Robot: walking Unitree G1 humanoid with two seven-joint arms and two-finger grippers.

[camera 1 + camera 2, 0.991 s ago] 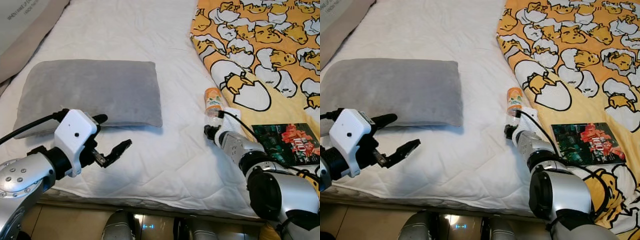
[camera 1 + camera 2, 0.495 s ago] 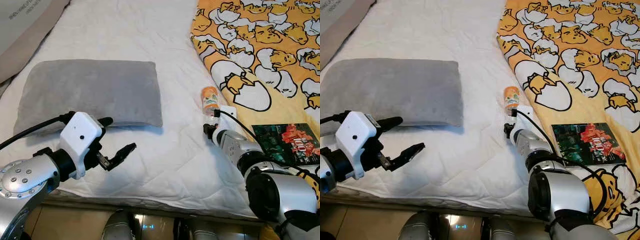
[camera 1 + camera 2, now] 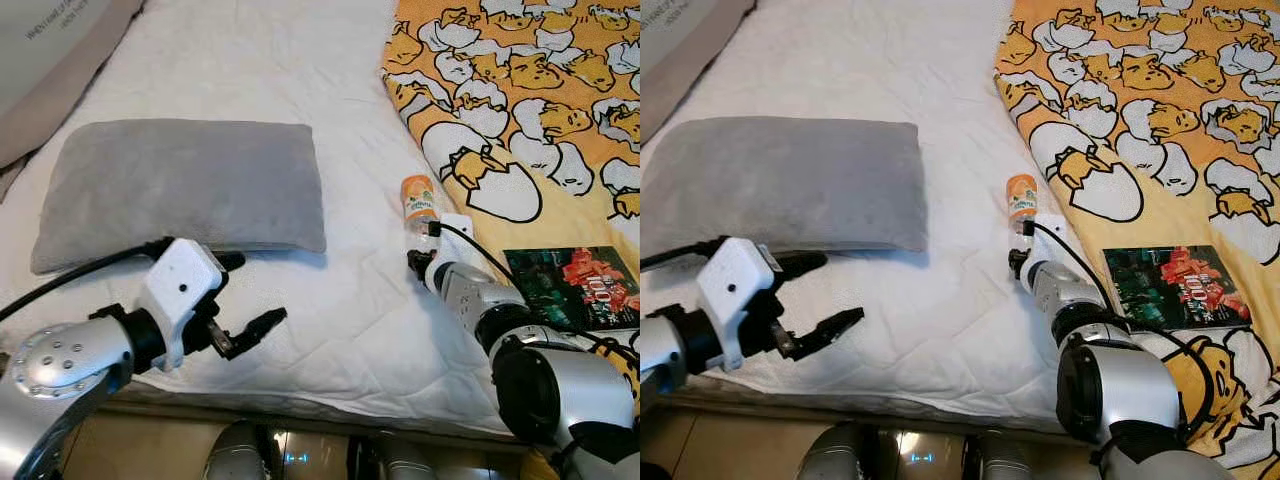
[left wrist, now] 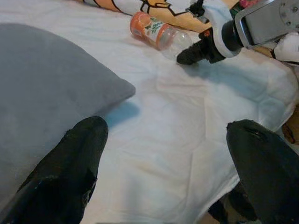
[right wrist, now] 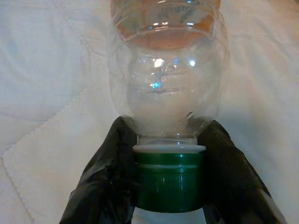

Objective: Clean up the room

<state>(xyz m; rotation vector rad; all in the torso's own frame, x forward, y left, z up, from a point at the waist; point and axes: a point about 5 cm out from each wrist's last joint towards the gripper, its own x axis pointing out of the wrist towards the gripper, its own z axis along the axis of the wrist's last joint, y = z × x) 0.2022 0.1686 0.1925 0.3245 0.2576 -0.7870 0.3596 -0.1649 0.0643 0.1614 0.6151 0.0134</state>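
Note:
A clear plastic bottle (image 3: 419, 202) with an orange label and a green cap lies on the white quilt beside the yellow blanket. My right gripper (image 5: 169, 136) is shut on the bottle's neck just above the cap, with one black finger (image 5: 112, 163) on each side. On the head views this right gripper (image 3: 420, 250) sits at the bottle's near end. My left gripper (image 3: 250, 296) hangs open over the quilt near the bed's front edge. It is just in front of the grey pillow (image 3: 185, 190), with nothing between its fingers (image 4: 79, 154).
A yellow blanket (image 3: 520, 90) with an egg cartoon print covers the bed's right side. A dark book (image 3: 575, 285) lies on it near my right arm. A beige cushion (image 3: 50, 50) leans at the far left. The mattress edge (image 3: 300, 398) runs along the front.
My left gripper has drifted to the right along the front of the bed, still open. The bottle's far end has swung slightly left in the right gripper.

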